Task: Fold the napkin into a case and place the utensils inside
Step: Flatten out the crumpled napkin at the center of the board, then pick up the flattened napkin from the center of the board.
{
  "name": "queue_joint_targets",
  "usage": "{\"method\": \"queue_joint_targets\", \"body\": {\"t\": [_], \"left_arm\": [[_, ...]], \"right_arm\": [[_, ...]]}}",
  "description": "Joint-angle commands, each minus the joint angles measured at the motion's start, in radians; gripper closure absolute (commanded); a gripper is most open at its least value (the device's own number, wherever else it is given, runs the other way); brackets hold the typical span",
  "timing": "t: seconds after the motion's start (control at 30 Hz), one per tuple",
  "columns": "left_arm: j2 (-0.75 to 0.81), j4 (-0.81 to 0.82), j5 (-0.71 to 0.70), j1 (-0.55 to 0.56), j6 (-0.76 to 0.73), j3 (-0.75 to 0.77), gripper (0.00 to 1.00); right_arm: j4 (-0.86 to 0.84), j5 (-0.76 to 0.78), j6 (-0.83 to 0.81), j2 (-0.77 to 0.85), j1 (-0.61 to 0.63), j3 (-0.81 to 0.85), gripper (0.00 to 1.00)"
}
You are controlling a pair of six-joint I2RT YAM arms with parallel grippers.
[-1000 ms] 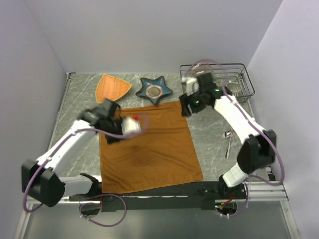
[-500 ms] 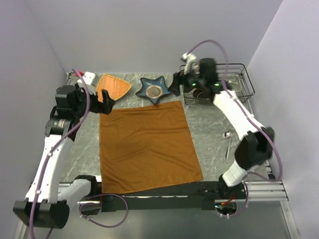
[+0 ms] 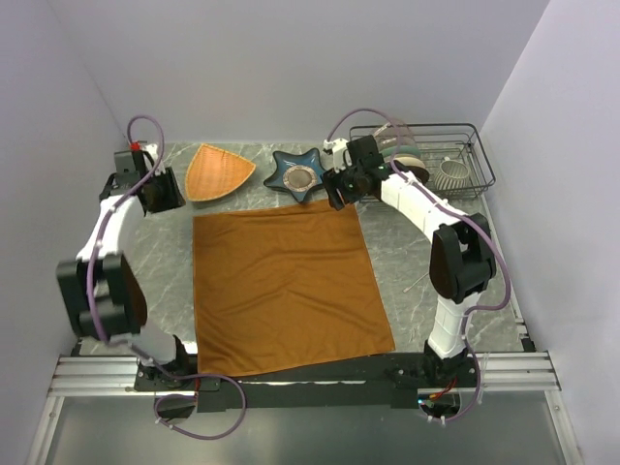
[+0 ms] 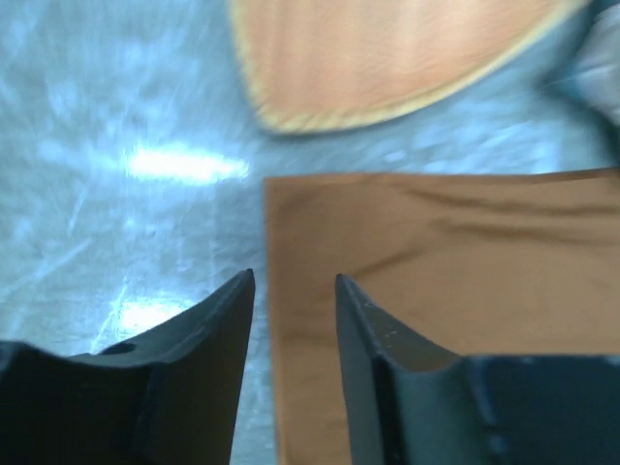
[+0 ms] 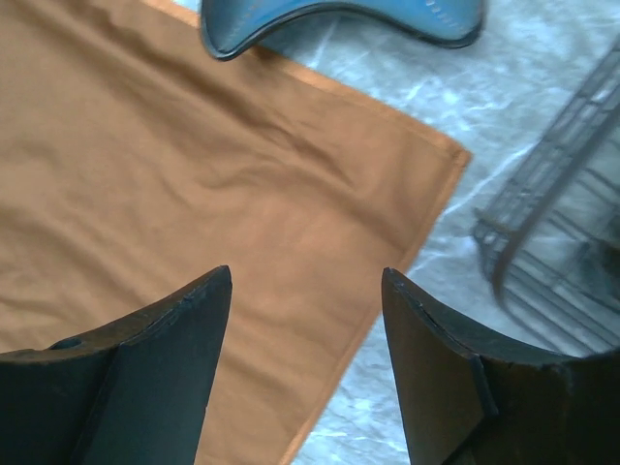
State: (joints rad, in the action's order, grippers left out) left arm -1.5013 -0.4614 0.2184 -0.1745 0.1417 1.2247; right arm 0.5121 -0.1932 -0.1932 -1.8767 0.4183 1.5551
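Note:
The rust-orange napkin lies flat and unfolded in the middle of the table. My left gripper is open and empty just off the napkin's far left corner. In the left wrist view its jaws straddle the left edge of the napkin. My right gripper is open and empty above the far right corner. In the right wrist view its jaws hover over the napkin beside its right edge. The utensils are hidden behind my right arm.
A light orange woven triangular plate and a blue star-shaped dish lie just beyond the napkin's far edge. The plate and the dish show in the wrist views. A wire rack holding dishes stands at the back right.
The left arm swung from over the napkin out to its far left corner. The right gripper moved from the rack down to the far right corner. The napkin has not moved.

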Motion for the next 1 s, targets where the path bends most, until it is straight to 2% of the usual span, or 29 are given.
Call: {"method": "queue_joint_targets", "body": {"t": [0.0, 0.13, 0.2, 0.3, 0.5, 0.77, 0.9, 0.97], "left_arm": [[-0.149, 0.007, 0.010, -0.017, -0.068, 0.044, 0.58], [-0.250, 0.066, 0.036, -0.017, -0.129, 0.064, 0.61], [-0.316, 0.064, 0.047, -0.017, -0.164, 0.097, 0.67], [-0.379, 0.064, 0.073, -0.016, -0.172, 0.128, 0.69], [-0.465, 0.073, 0.065, 0.009, -0.189, 0.171, 0.63], [-0.525, 0.069, 0.016, 0.039, -0.217, 0.188, 0.63], [-0.508, 0.060, -0.008, 0.062, -0.254, 0.142, 0.70], [-0.493, 0.032, -0.013, 0.064, -0.281, 0.122, 0.79]], "right_arm": [[-0.007, 0.049, -0.025, -0.019, -0.004, 0.069, 0.30], [-0.003, 0.055, -0.018, -0.025, -0.009, 0.069, 0.32], [0.000, 0.054, -0.023, -0.019, -0.010, 0.057, 0.32], [0.000, 0.048, -0.023, -0.004, -0.015, 0.043, 0.31], [0.014, 0.026, -0.020, -0.001, -0.021, 0.042, 0.30], [0.019, 0.028, -0.018, -0.009, -0.019, 0.048, 0.28], [0.016, 0.031, -0.022, -0.010, -0.021, 0.053, 0.28], [0.019, 0.032, -0.025, -0.012, -0.021, 0.053, 0.28]]}}
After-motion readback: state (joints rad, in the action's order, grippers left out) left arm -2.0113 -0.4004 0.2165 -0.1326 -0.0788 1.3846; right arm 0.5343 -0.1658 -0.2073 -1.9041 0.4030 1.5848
